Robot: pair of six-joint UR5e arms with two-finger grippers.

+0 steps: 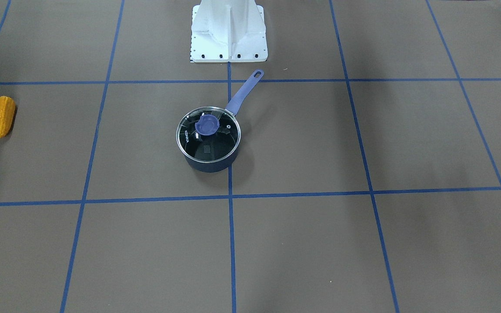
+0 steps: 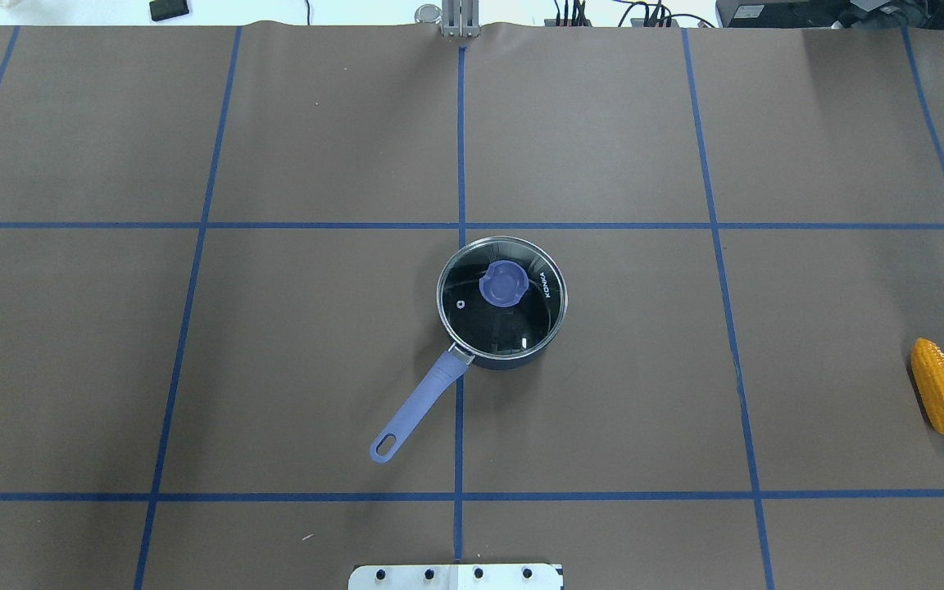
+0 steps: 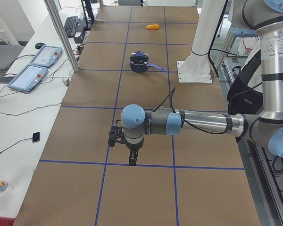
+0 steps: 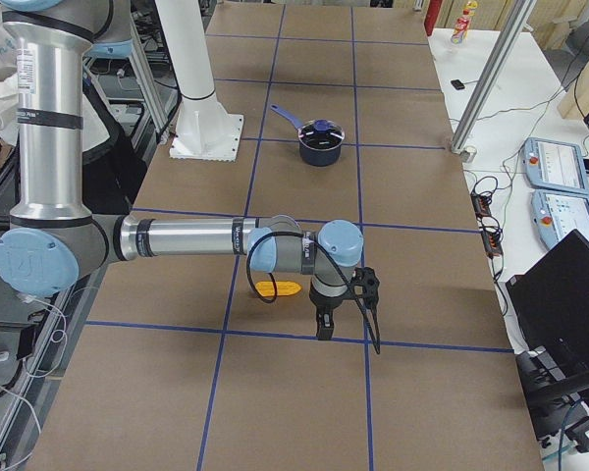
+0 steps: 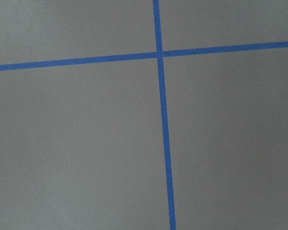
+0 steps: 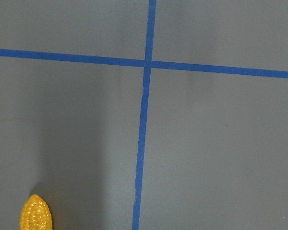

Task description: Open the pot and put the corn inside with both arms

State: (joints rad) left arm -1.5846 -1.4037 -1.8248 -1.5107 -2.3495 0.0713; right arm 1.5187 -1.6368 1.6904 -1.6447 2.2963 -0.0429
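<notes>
Where blue tape grids the brown table, I cannot tell if left fingers or right fingers clench.

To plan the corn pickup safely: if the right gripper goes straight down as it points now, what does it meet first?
Probably the bare table near a tape line, not the corn, which lies off to one side; depth is unclear.

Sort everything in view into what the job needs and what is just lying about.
Needed for the job:
pot
lid, sitting on the pot
corn
left arm
right arm

Just lying about, off on the side benches:
control tablets
keyboard
laptop
</notes>
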